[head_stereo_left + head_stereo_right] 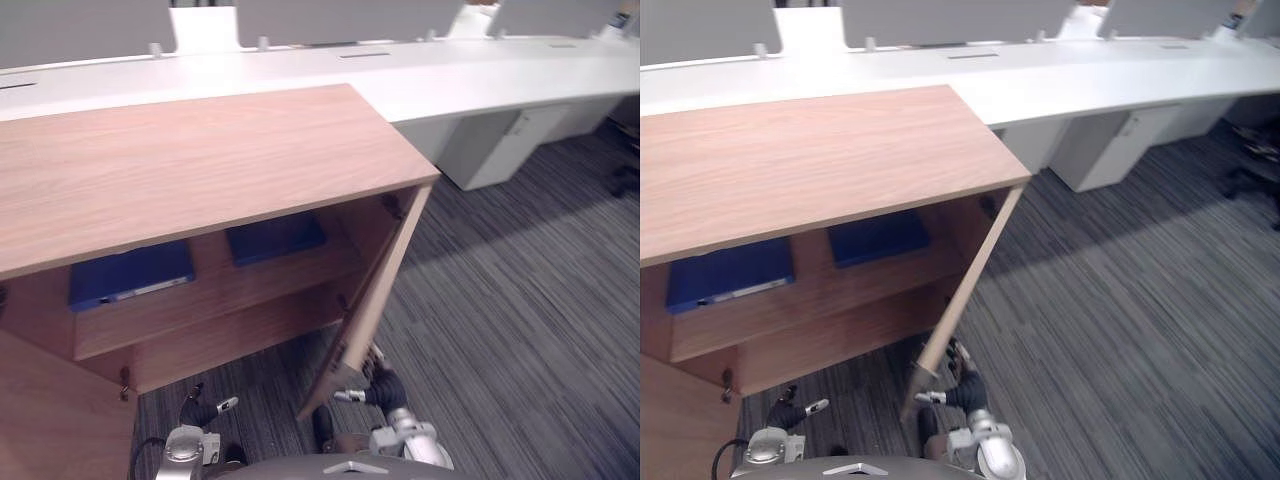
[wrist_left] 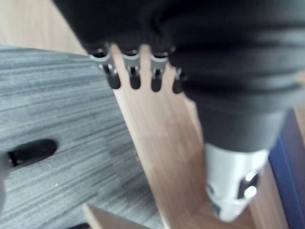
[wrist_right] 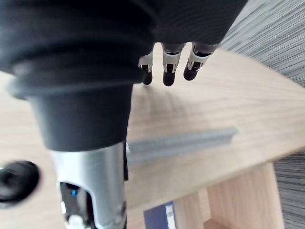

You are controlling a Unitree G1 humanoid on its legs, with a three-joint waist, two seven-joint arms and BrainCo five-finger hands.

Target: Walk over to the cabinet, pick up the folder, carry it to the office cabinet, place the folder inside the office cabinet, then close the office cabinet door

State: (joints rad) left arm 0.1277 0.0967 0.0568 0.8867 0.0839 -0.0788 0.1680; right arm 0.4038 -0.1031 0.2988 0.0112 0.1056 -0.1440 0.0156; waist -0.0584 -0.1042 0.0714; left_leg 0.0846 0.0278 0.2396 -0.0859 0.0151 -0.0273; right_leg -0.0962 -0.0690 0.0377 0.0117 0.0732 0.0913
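A low wooden office cabinet (image 1: 190, 160) stands open before me. Two blue folders lie flat on its upper shelf, one at the left (image 1: 130, 275) and one at the middle (image 1: 275, 238). The right door (image 1: 375, 290) swings out towards me. My right hand (image 1: 385, 385) is open, its straight fingers (image 3: 167, 67) against the door's outer face near its upper free corner, close to a grey handle bar (image 3: 183, 143). My left hand (image 1: 205, 410) hangs open and empty low at the cabinet's front, its fingers (image 2: 133, 71) over a wooden panel edge (image 2: 157, 143).
The cabinet's left door (image 1: 60, 410) stands open at the lower left. A long white desk (image 1: 450, 70) runs behind the cabinet, with a white pedestal unit (image 1: 500, 145) under it. Grey striped carpet (image 1: 520, 320) spreads to the right.
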